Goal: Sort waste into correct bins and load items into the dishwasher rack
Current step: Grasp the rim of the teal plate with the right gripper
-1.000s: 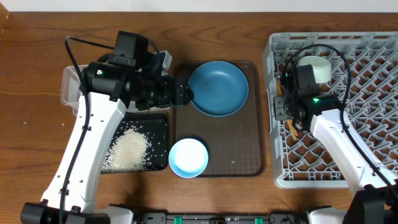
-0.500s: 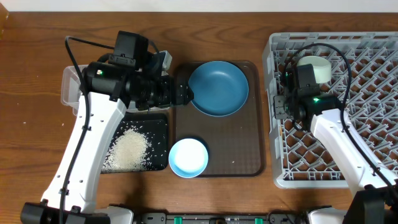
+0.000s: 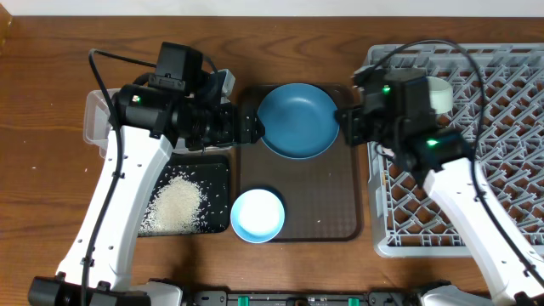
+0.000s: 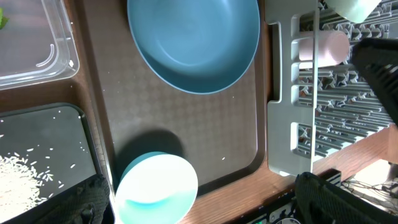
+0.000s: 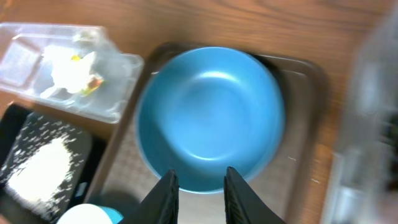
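Brown wood surface underlies everything, and at its middle the blue plate (image 3: 297, 121) lies flat on the far half of the brown serving tray (image 3: 331, 204). The small white bowl (image 3: 257, 214) sits upright at the tray's near left corner, apart from the plate.

Just off the plate's right rim hangs the right hand (image 5: 200, 175), its jaws narrowly parted with nothing between them. From its wrist view the fingertips stand over the plate's near edge; whether they touch it cannot be told. The left hand (image 4: 202, 186) hovers at the plate's left side, spread wide and holding nothing.

Left of the serving tray, the black tray (image 3: 217, 170) holds a heap of rice grains (image 3: 174, 204) with loose grains scattered around it. Beyond it stands the clear tub (image 5: 37, 43), with the crumpled white napkin (image 5: 68, 65) inside and a yellowish scrap (image 5: 93, 81) against it.

To the right, the grey dishwasher rack (image 3: 378, 242) holds the mint-green bowl (image 3: 439, 93) at its far left, and the pink cup (image 4: 323, 46) lies among the pegs near that bowl.
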Controlling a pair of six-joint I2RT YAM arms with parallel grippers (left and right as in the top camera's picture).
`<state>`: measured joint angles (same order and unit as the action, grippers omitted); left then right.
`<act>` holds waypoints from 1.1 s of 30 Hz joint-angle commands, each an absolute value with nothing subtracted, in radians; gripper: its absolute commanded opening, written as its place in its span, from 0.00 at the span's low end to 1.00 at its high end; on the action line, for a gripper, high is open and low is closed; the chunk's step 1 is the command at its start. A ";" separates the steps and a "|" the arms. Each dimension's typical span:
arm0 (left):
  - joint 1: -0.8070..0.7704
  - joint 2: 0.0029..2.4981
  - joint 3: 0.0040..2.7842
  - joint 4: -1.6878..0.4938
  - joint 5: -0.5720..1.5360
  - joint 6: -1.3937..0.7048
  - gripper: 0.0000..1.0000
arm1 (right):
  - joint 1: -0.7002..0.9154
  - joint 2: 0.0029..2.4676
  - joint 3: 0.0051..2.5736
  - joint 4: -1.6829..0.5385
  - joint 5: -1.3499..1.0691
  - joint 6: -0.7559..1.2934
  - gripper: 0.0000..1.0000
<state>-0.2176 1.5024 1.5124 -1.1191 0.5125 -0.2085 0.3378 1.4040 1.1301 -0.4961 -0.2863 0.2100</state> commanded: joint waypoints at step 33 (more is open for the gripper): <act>-0.214 1.504 1.507 -1.121 0.503 -0.200 0.98 | 0.686 1.988 1.119 -0.087 -0.206 0.073 0.10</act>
<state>-0.2176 1.5024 1.5124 -1.1191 0.5121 -0.2085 0.6865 1.9697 1.1301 -0.0662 -0.1989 0.0738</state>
